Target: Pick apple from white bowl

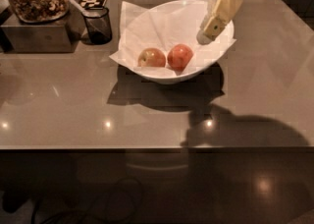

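Gripper (214, 25) hovers at white bowl's (164, 76) rim, apart from apple (180, 56).

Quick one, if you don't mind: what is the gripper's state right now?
Gripper: open; it hangs above the right side of the wide white paper-lined bowl, apart from the round red-orange apple.

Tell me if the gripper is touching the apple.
No: the gripper hangs over the right side of the bowl, apart from the apple lying in it.
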